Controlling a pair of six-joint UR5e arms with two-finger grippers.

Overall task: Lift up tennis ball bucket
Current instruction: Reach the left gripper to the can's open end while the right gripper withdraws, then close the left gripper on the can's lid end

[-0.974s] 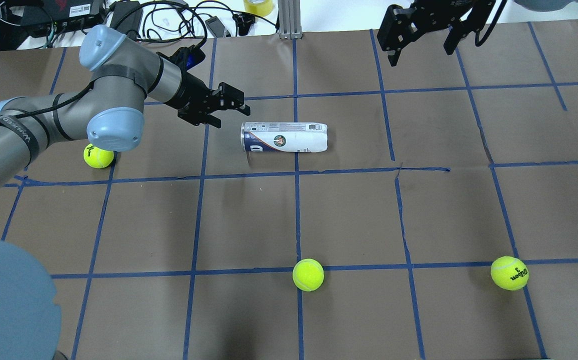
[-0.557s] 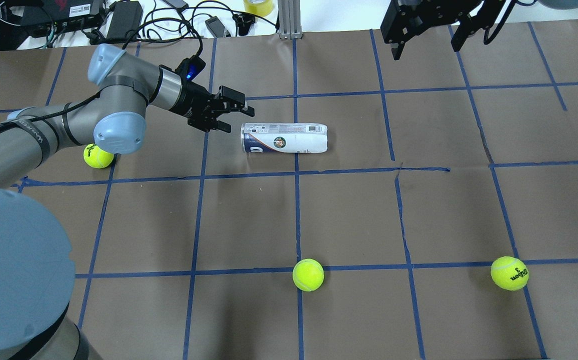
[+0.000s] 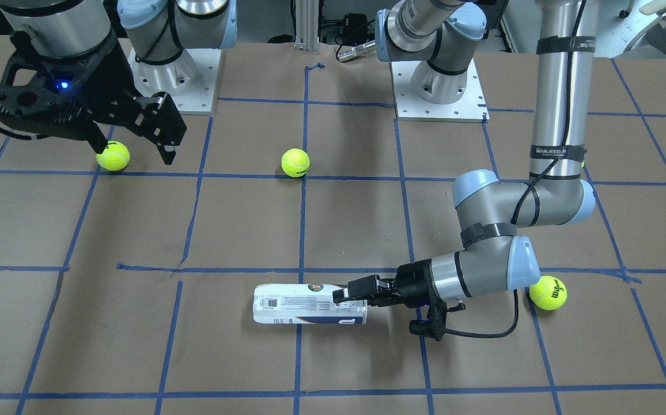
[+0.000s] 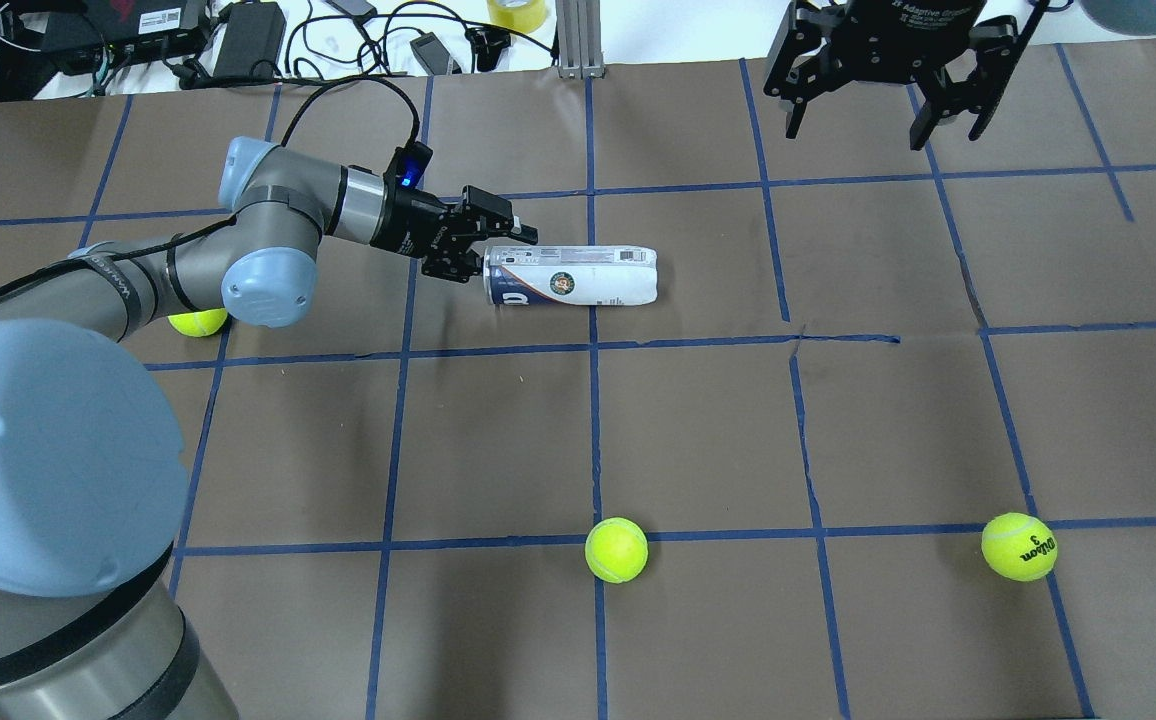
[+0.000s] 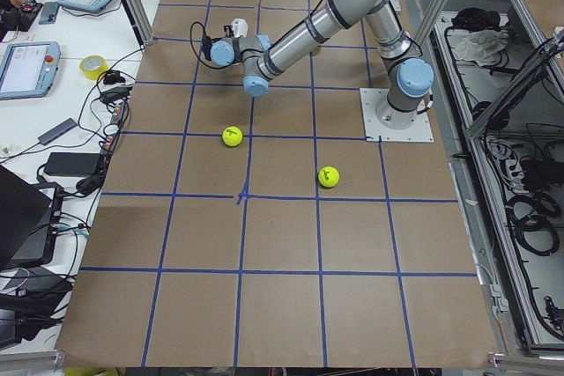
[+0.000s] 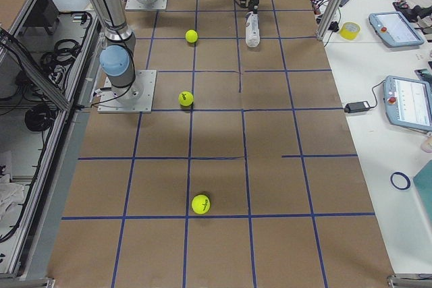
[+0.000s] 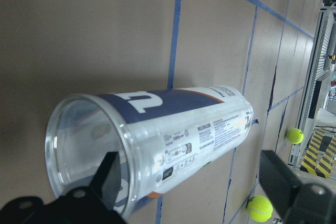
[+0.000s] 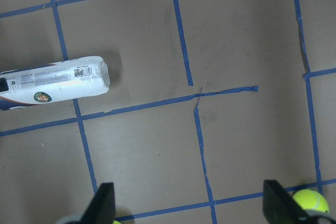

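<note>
**Bucket on its side, left end effector at its mouth**

Brown paper with a grid of blue tape covers the surface point(image 4: 698, 430). The tennis ball bucket point(image 4: 578, 275) lies flat on its side there, in the far middle of the overhead view, its open end toward the robot's left. The left end effector point(image 4: 496, 255) is low at that open end with its jaws apart. One finger sits in front of the mouth and the other beyond the bucket's side. Whether either touches the rim cannot be told. The right end effector point(image 8: 191, 205) hangs wide open and empty, well apart from the bucket. Five tennis balls point(image 4: 616, 549) lie scattered on the surface, one close by the left arm's elbow.
</note>
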